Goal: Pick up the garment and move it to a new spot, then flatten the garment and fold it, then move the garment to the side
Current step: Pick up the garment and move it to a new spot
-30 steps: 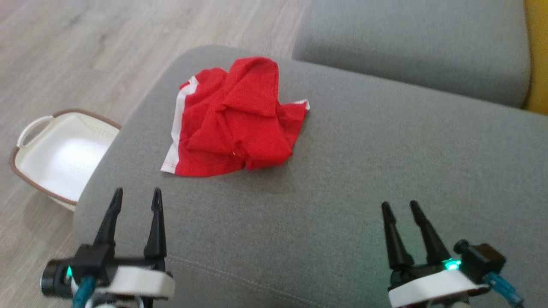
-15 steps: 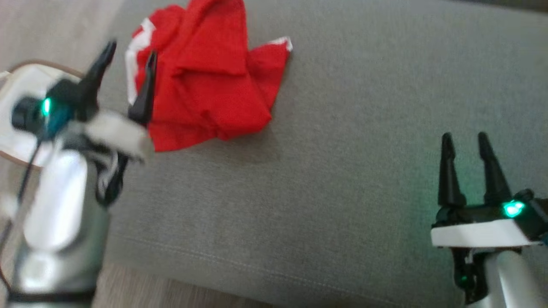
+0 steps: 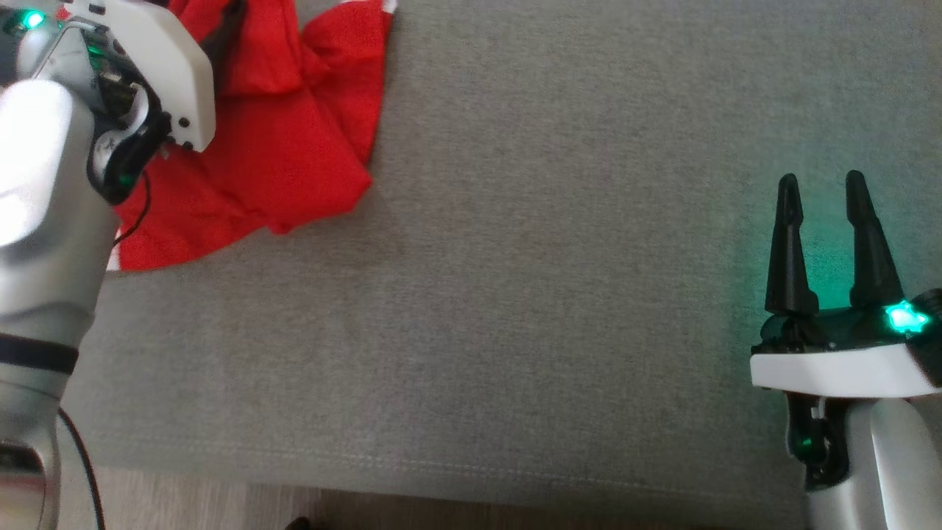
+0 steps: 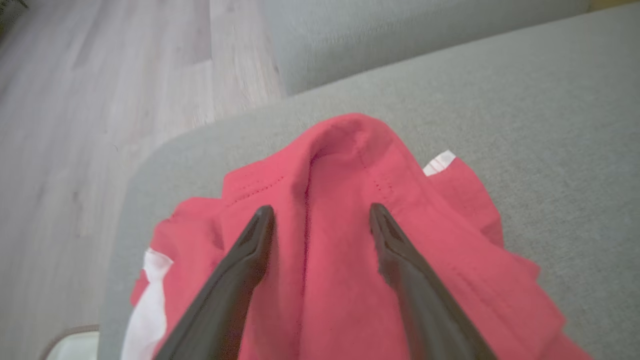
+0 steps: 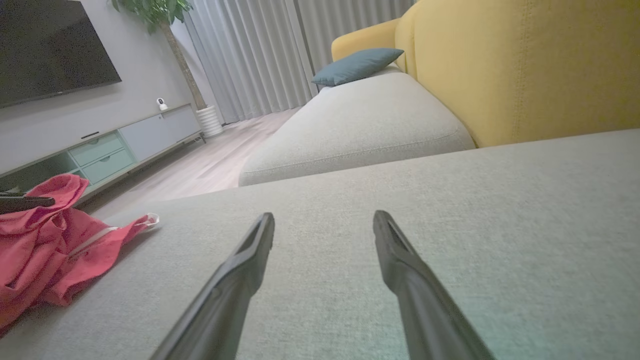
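The red garment point(image 4: 325, 260) is lying crumpled near the corner of the grey sofa cushion point(image 3: 552, 294). The left gripper point(image 4: 321, 209) is hanging over it with its fingers spread apart, and the left wrist view is showing a raised fold between them. The right gripper point(image 3: 821, 179) is hanging well apart above bare cushion, fingers likewise spread. The right wrist view is showing a yellow backrest point(image 5: 525, 65), a blue pillow point(image 5: 357, 65) and a television point(image 5: 50, 45).

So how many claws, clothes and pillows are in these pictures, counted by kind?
Claws: 2 (left claw, right claw, both open)
Garments: 1 (red garment)
Pillows: 1 (teal pillow)
Total: 4
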Controlling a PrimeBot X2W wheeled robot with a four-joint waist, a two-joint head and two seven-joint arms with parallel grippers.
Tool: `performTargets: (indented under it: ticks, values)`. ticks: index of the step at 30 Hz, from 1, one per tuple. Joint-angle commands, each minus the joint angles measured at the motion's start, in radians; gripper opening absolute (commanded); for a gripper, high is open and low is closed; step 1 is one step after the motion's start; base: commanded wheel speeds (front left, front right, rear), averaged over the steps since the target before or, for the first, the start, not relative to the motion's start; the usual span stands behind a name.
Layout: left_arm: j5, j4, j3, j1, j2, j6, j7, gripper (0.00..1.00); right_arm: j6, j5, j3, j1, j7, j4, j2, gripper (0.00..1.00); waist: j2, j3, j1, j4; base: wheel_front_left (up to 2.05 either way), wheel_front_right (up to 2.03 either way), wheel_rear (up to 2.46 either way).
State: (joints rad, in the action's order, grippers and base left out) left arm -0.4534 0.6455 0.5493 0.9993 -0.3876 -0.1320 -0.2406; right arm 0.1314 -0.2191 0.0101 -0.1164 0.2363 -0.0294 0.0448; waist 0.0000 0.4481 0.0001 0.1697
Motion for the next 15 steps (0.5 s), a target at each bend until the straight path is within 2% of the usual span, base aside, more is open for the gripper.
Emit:
performTargets:
  ticks: [1,6,7,8,12,13,15]
  values:
    - [-0.025,-0.001,-0.016,0.050,-0.059,0.002,-0.016,1.00,-0.001,-0.003,-0.024,-0.018,0.004,-0.035,0.005,1.00,0.0000,0.026,-0.0001,-0.028,0.00,0.00,0.00]
    - [-0.119,0.075,0.048,0.093,-0.070,0.001,-0.062,1.00,-0.001,-0.008,-0.030,-0.024,0.011,-0.032,0.005,1.00,0.0000,0.040,-0.0001,-0.043,0.00,0.00,0.00]
    - [-0.133,0.081,0.063,0.099,-0.071,0.001,-0.062,0.10,-0.001,-0.009,-0.031,-0.025,0.012,-0.031,0.005,1.00,0.0000,0.042,-0.0001,-0.044,0.00,0.00,0.00]
    - [-0.150,0.086,0.073,0.104,-0.072,0.001,-0.057,0.00,-0.001,-0.010,-0.032,-0.026,0.013,-0.030,0.005,1.00,0.0000,0.043,-0.0001,-0.044,0.00,0.00,0.00]
    - [-0.181,0.106,0.087,0.129,-0.081,0.001,0.016,0.00,-0.001,-0.017,-0.035,-0.030,0.017,-0.017,0.005,1.00,0.0000,0.030,-0.0001,-0.042,0.00,0.00,0.00]
    - [-0.174,0.118,0.086,0.143,-0.087,0.001,0.083,0.00,-0.001,-0.020,-0.042,-0.030,0.018,-0.007,0.005,1.00,0.0000,0.013,-0.0001,-0.040,0.00,0.00,0.00]
    - [-0.173,0.132,0.079,0.155,-0.087,0.001,0.144,0.00,-0.001,-0.026,-0.048,-0.027,0.020,0.006,0.005,1.00,0.0000,-0.012,-0.0001,-0.040,0.00,0.00,0.00]
